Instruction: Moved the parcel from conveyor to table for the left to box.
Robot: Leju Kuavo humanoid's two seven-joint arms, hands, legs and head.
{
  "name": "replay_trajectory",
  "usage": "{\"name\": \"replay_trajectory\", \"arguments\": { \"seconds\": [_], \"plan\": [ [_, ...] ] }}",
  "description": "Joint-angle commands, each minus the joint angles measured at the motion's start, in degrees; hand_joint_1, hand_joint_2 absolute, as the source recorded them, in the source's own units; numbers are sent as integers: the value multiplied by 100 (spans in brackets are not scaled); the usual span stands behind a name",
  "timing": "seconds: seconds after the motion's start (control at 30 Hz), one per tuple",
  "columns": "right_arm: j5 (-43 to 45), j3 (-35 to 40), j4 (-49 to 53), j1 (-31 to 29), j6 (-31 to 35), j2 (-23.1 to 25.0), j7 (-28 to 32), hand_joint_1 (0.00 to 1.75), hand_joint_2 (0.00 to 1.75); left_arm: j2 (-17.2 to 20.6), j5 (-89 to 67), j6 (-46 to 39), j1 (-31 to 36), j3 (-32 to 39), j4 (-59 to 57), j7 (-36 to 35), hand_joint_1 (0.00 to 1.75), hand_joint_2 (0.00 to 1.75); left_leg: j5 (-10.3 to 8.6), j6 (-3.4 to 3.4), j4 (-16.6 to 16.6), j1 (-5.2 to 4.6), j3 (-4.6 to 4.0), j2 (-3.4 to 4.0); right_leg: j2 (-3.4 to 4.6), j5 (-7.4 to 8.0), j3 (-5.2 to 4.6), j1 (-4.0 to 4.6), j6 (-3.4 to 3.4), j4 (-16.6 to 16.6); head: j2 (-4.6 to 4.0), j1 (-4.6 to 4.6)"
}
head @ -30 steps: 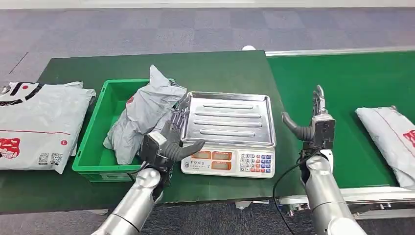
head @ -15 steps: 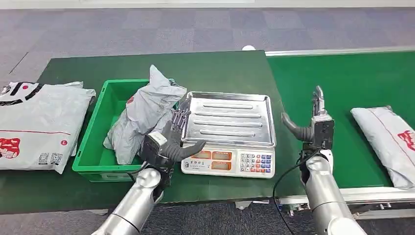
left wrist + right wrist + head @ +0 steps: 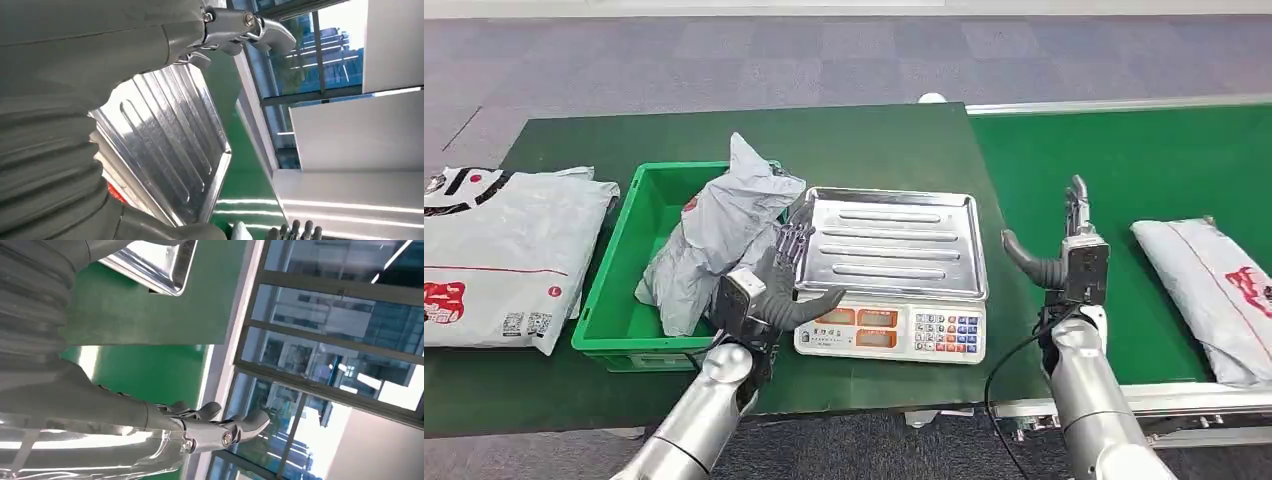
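Observation:
A grey parcel [image 3: 1209,284] with red print lies on the green conveyor belt [image 3: 1124,170] at the right. My right hand [image 3: 1069,252] is raised upright over the belt's left part, fingers straight and thumb spread, holding nothing, a short way left of that parcel. My left hand [image 3: 776,283] hovers open at the left edge of the scale's steel tray [image 3: 890,240], beside the green box [image 3: 629,300]. A crumpled grey parcel [image 3: 720,232] lies in that box, leaning over its right rim. The left wrist view shows the ribbed tray [image 3: 170,145] close by.
A weighing scale [image 3: 889,330] with a display and keypad stands on the dark green table [image 3: 854,140] between my arms. A large grey bag [image 3: 494,255] with red print lies flat at the table's left end. Purple-grey carpet [image 3: 724,60] lies beyond.
The parcel on the belt has travelled left toward my right hand. Both hands have stayed nearly where they were.

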State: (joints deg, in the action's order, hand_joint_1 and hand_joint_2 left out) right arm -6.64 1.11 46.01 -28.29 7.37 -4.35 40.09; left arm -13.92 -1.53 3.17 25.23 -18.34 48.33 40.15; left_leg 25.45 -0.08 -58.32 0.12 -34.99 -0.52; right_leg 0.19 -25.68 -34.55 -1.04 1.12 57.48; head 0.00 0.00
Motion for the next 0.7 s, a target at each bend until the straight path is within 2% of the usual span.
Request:
{"name": "replay_trajectory", "arguments": {
  "seconds": [0.03, 0.7],
  "plan": [
    [-6, -57, -427, -288, 19, -19, -9, 0, 175, 182, 55, 136, 298, -277, -373, -15, 0, 175, 1, -4, 7, 3, 15, 8, 2, 1, 15, 5, -9, -8, 0, 0],
    [-90, -72, -452, -320, 17, 19, -9, 0, 175, 198, 2, 345, 240, -254, -304, -15, 0, 175, 1, -3, 4, 3, 10, 9, 4, 1, 9, 4, -7, -5, 0, 0]
  ]
}}
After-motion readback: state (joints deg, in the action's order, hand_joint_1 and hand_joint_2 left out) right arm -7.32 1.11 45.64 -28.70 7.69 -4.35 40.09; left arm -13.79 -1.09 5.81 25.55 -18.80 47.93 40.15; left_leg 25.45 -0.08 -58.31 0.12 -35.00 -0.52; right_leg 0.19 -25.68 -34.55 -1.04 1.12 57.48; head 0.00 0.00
